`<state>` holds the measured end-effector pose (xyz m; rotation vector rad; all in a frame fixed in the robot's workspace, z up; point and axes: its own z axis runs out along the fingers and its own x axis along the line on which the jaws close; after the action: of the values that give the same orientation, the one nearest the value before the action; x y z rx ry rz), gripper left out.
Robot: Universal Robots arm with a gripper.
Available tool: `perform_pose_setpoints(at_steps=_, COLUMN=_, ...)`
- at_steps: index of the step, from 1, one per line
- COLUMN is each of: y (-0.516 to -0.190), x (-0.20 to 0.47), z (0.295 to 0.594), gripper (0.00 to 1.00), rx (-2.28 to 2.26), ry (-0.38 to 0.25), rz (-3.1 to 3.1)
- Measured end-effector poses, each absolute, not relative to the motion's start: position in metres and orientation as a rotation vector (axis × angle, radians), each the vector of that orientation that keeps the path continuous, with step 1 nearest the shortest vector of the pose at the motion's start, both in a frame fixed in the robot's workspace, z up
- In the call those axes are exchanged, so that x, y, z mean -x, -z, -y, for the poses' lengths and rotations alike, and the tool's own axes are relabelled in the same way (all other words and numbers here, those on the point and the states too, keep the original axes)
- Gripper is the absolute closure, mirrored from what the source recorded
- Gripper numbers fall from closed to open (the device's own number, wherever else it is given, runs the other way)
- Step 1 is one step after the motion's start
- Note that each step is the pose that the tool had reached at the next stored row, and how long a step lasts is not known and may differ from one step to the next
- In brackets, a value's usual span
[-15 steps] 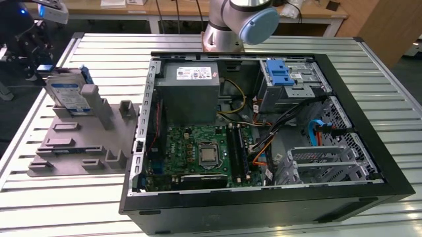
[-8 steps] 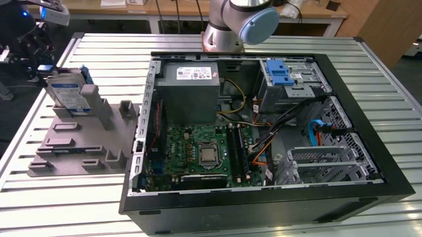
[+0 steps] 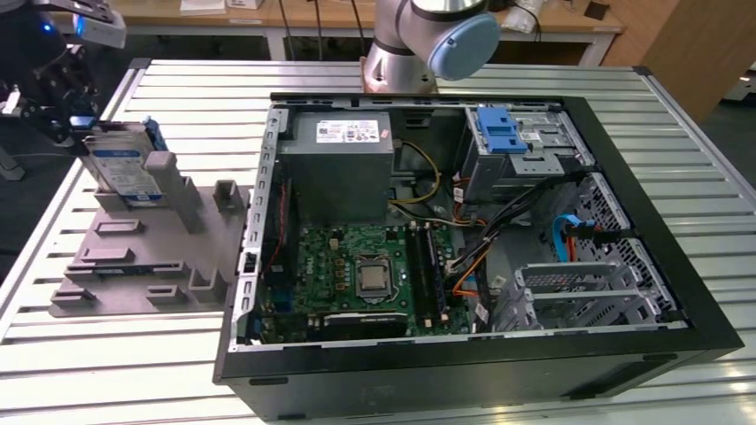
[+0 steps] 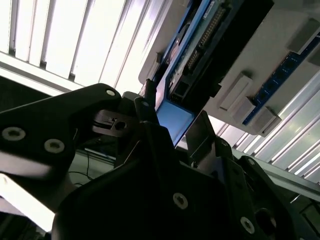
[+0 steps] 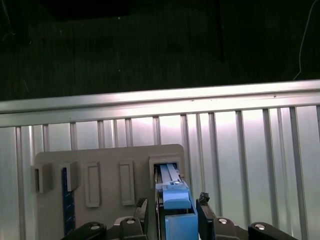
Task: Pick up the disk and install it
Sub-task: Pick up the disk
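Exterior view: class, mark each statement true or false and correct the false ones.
1. The disk stands on edge in the grey holder. True.
2. The computer case is closed. False: it lies open, the motherboard showing.
3. The pincer is at the disk's upper end. True.
4. The disk is installed in the case. False: it is outside it, in the holder.
5. The holder lies on the exterior view's right of the case. False: on its left.
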<state>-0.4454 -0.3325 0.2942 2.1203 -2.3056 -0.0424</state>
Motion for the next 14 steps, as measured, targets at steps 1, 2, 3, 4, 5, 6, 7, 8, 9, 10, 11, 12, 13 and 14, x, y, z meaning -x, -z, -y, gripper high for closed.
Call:
perform_pose_setpoints(at_steps=1, y=-0.2936, x=0.4454, z=0.3325, gripper=0.49, rx=-2.122, ry=0.041, rz=2.305)
perform_pose_setpoints(at_steps=2, y=-0.2930, x=0.4454, z=0.3326, gripper=0.49, rx=-2.124, ry=0.040, rz=2.305)
perform_pose_setpoints(at_steps=3, y=-0.2924, x=0.4455, z=0.3325, gripper=0.49, rx=-2.125, ry=0.038, rz=2.305)
perform_pose_setpoints(at_steps=4, y=-0.2919, x=0.4455, z=0.3325, gripper=0.49, rx=-2.127, ry=0.036, rz=2.306)
perform_pose_setpoints(at_steps=5, y=-0.2914, x=0.4455, z=0.3325, gripper=0.49, rx=-2.129, ry=0.033, rz=2.307)
perform_pose_setpoints(at_steps=6, y=-0.2910, x=0.4455, z=0.3325, gripper=0.51, rx=-2.130, ry=0.029, rz=2.308)
perform_pose_setpoints(at_steps=7, y=-0.2907, x=0.4455, z=0.3325, gripper=0.51, rx=-2.132, ry=0.026, rz=2.310)
perform_pose_setpoints(at_steps=8, y=-0.2905, x=0.4454, z=0.3325, gripper=0.58, rx=-2.133, ry=0.023, rz=2.311)
perform_pose_setpoints(at_steps=9, y=-0.2905, x=0.4454, z=0.3325, gripper=0.58, rx=-2.134, ry=0.021, rz=2.312)
perform_pose_setpoints(at_steps=10, y=-0.2904, x=0.4454, z=0.3325, gripper=0.59, rx=-2.134, ry=0.021, rz=2.312)
perform_pose_setpoints(at_steps=11, y=-0.2904, x=0.4454, z=0.3325, gripper=0.59, rx=-2.134, ry=0.021, rz=2.312)
perform_pose_setpoints(at_steps=12, y=-0.2904, x=0.4454, z=0.3325, gripper=0.63, rx=-2.135, ry=0.021, rz=2.312)
perform_pose_setpoints(at_steps=13, y=-0.2904, x=0.4454, z=0.3325, gripper=0.63, rx=-2.134, ry=0.021, rz=2.312)
perform_pose_setpoints(at_steps=14, y=-0.2904, x=0.4454, z=0.3325, gripper=0.63, rx=-2.134, ry=0.021, rz=2.312)
